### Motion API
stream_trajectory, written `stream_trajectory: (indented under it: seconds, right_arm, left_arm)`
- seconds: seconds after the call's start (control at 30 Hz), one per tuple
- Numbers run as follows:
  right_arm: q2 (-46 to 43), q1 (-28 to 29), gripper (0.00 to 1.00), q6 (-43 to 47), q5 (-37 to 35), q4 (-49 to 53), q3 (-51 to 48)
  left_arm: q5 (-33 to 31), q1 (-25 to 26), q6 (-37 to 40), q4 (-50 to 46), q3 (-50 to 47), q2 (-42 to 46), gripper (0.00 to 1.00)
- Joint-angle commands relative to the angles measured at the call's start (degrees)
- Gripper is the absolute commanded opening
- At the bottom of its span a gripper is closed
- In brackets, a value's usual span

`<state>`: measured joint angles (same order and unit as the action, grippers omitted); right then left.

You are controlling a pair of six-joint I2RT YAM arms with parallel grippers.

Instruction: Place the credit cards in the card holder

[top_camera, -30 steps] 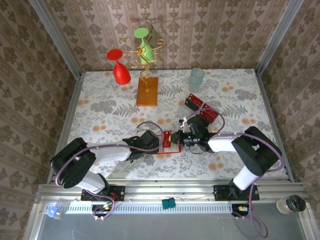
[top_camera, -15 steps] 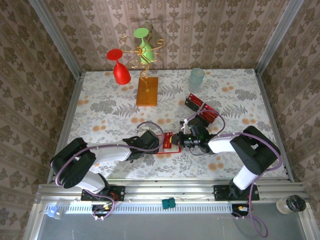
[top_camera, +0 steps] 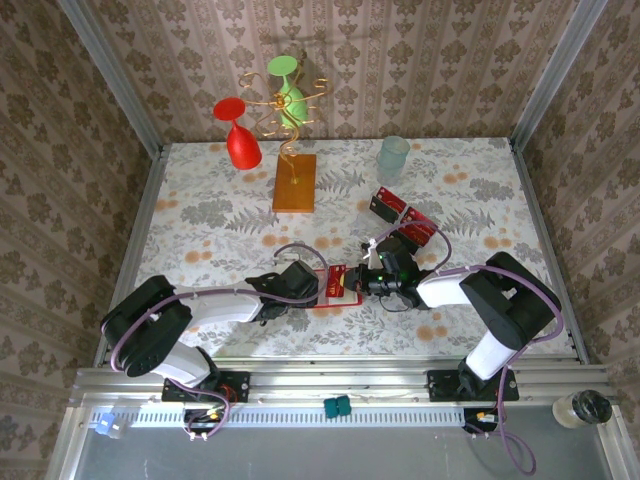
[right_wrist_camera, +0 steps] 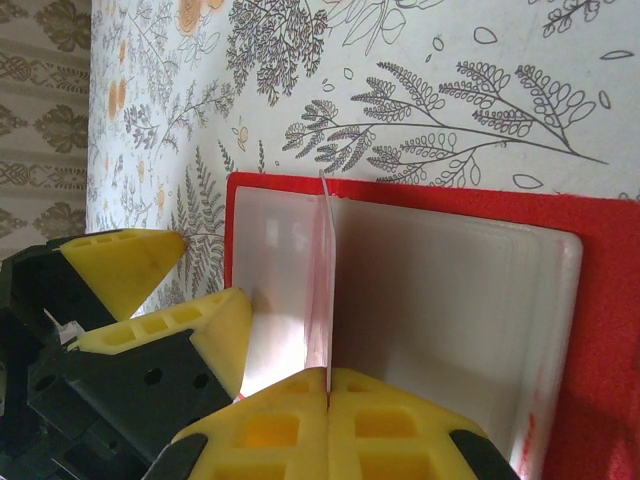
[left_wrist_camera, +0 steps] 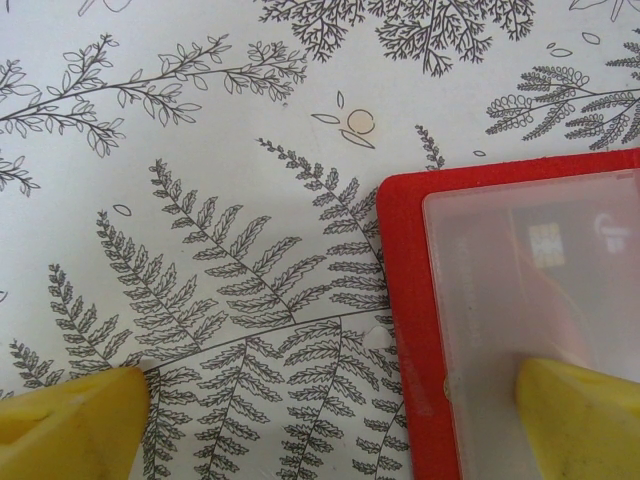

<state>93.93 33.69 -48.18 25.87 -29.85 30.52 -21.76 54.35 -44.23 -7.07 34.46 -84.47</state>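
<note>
Only "VIP" can be read, on the card in the right gripper. The gold lettering on the loose flat red cards point(top_camera: 403, 216) with dark stripes is too small, and the frosted pocket mirrors the held card's gold chip and a faint pale mark. The plain red folding wallet point(top_camera: 332, 294) lies open on the fern-printed tablecloth point(left_wrist_camera: 200, 150), between both arms. The left gripper point(left_wrist_camera: 330, 415) stands spread wide, one yellow pad point(left_wrist_camera: 585, 420) on the frosted pocket and the other on the cloth beside the wallet. The right gripper point(right_wrist_camera: 328, 385) is closed, pinching a thin pale-red card point(right_wrist_camera: 324, 280) upright over the wallet's pale pocket. The loose cards lie close together, toward the right rear.
</note>
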Motion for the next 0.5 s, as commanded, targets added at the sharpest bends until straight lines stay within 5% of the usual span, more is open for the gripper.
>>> stream_trajectory:
  seconds: [0.0,0.47]
  right_arm:
    - [-0.5,-0.4,0.0,0.4,-2.2,0.0,-1.1]
    - [-1.2,-1.7,0.0,1.0,-1.6,0.7,-1.4]
  left_arm:
    - [-0.8,0.2,-0.8,-2.3,-1.6,0.5,0.95]
    - [-0.8,0.3,-0.8,-2.2,-1.8,0.5,0.95]
